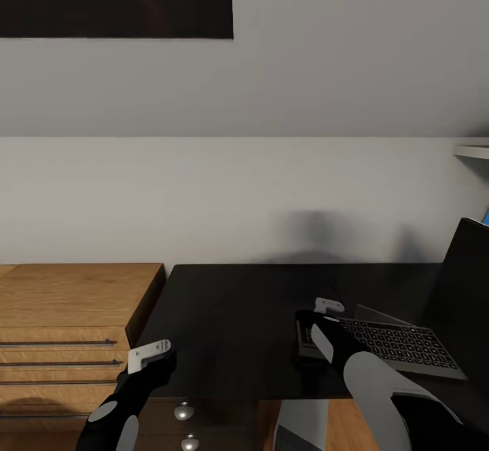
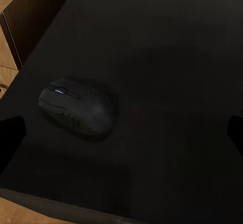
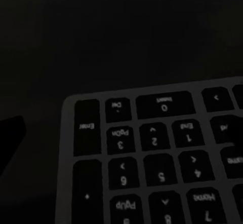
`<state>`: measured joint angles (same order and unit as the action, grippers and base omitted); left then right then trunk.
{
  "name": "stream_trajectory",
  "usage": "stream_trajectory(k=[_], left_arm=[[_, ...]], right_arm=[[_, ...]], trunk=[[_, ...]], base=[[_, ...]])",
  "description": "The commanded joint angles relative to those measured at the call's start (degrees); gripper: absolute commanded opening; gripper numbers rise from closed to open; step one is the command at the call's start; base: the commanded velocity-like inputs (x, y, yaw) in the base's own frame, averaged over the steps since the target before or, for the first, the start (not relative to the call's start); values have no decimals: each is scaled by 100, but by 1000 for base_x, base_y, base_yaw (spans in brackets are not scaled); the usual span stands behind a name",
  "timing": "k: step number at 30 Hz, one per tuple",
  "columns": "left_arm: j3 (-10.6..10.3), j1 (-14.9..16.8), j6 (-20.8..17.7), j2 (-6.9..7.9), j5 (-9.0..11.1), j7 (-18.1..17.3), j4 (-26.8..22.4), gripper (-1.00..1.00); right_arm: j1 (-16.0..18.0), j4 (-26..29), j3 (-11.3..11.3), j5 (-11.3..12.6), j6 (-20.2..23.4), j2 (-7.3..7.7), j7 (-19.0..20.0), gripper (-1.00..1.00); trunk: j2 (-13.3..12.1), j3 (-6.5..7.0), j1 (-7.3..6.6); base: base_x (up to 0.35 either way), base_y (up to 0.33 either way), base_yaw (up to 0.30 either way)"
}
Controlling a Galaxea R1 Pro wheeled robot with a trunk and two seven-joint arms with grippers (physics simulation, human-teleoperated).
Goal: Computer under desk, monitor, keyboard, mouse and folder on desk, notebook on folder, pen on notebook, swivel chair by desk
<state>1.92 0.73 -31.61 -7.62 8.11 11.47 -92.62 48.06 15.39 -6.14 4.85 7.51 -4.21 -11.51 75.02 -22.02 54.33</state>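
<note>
The black mouse [image 2: 76, 107] lies on the black desk [image 1: 238, 315] near its front left corner. My left gripper [image 1: 155, 363] hovers over it, open; the mouse sits between the fingers, nearer one fingertip [image 2: 10, 138] than the other. The grey keyboard with black keys [image 1: 401, 346] rests flat on the desk at the right, beside the dark monitor [image 1: 468, 281] at the view's right edge. My right gripper [image 1: 314, 332] hangs open above the keyboard's left end, over the number keys [image 3: 152, 148], holding nothing.
A light wooden drawer unit [image 1: 68, 315] stands against the desk's left end. Dark desk drawers with round knobs [image 1: 183, 410] sit below the front edge. A white shelf [image 1: 472, 151] juts from the wall at upper right. Bare desk top lies between the grippers.
</note>
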Motion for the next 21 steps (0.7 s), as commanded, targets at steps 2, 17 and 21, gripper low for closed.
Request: stream_trajectory(k=[2, 17, 21], left_arm=[[-1, 3, -23, -3, 60, 40, -7, 100], [-7, 4, -21, -3, 59, 40, -3, 100], [-7, 2, -19, -3, 59, 40, -2, 100]], right_arm=[[2, 8, -10, 51, 27, 1, -17, 100], [2, -2, -10, 51, 48, 15, -18, 100], [2, -4, -10, 51, 48, 21, -18, 100]], trunk=[[4, -7, 0], [4, -7, 0], [4, -7, 0]], base=[[0, 0, 0], [15, 0, 0], [208, 0, 0]])
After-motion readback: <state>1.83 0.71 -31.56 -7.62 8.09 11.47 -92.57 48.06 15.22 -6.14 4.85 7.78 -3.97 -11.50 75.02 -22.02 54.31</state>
